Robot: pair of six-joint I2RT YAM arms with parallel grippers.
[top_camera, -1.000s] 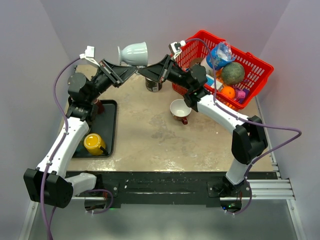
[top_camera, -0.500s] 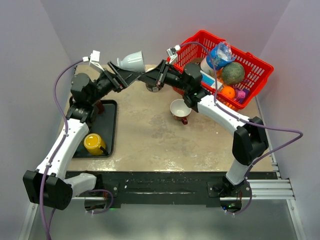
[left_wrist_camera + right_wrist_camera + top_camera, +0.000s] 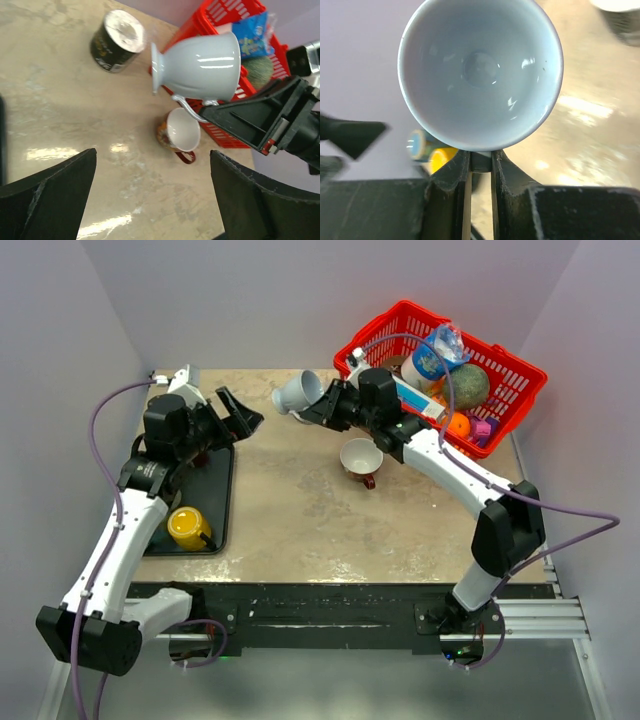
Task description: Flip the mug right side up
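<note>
The pale grey footed mug hangs sideways above the back of the table, its foot pointing left. My right gripper is shut on its handle. In the right wrist view I look straight into the mug's mouth, with the handle pinched in the right gripper. My left gripper stands open to the left of the mug, apart from it. In the left wrist view the mug lies beyond the wide-open left gripper, which has only bare table between its fingers.
A red basket of groceries stands at the back right. A red-and-white cup sits upright mid-table. A black can stands behind the mug. At the left, a black tray holds a yellow cup.
The left gripper opened, let go of the mug and drew back to the left. The right gripper, holding the handle, swung the mug, still sideways, and lowered it.
</note>
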